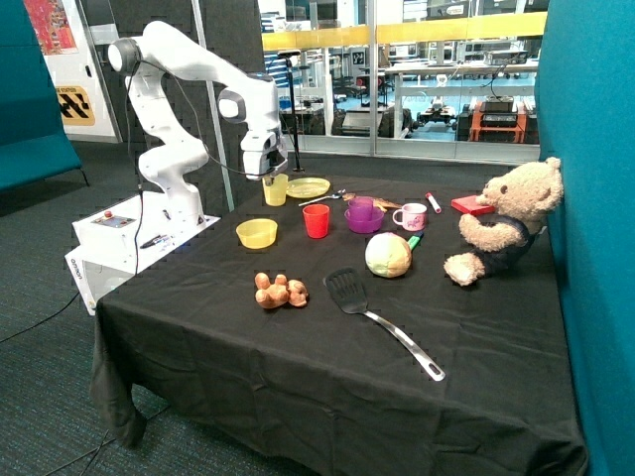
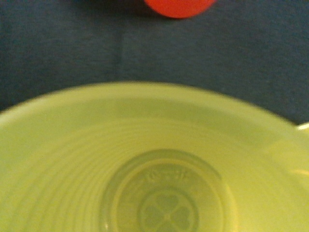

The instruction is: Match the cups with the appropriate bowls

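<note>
One yellow cup sits beside the plate at the table's far edge, directly under the gripper; whether the fingers have closed cannot be told. Light, thin and slick, it looks best pinched across the rim. The yellow bowl waits nearby; the purple cup already rests in the purple bowl.
</note>
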Robot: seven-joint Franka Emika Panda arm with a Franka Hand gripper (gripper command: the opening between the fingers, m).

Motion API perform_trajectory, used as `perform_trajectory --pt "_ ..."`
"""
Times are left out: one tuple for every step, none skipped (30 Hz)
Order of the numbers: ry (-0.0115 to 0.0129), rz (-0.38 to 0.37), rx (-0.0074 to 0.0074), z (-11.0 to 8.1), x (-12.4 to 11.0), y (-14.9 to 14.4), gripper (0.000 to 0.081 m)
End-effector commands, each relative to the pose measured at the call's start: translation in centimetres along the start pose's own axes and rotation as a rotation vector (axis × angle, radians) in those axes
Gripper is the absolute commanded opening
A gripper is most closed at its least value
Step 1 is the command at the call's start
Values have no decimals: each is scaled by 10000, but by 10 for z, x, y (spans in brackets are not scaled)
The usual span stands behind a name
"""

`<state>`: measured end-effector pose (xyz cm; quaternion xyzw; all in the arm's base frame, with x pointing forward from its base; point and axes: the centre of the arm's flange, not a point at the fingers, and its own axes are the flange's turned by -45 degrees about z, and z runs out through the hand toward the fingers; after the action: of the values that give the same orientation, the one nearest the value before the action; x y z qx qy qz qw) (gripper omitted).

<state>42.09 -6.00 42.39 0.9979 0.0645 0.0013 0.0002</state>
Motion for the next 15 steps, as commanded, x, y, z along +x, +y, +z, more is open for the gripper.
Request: perform_trajectory --pt "-25 673 5 4 -9 35 0" --pt "-25 688 5 4 -10 37 0" --pt "-25 688 5 5 -11 37 0" --pt "-25 679 5 6 -12 39 0" --pt "-25 743 5 7 -13 40 0" --pt "-25 715 5 8 -14 41 0" --pt "-25 771 5 9 -14 42 0" --pt "-25 767 5 10 -15 43 0" --pt "-25 776 5 11 -16 45 0" --pt "-25 801 5 12 -17 46 0" --pt "-25 799 5 14 -17 48 0" --pt "-25 825 5 16 -17 50 0" --pt "-25 862 5 17 -17 52 0" --pt "-25 877 5 18 -17 54 0" --pt "-25 953 4 19 -17 55 0"
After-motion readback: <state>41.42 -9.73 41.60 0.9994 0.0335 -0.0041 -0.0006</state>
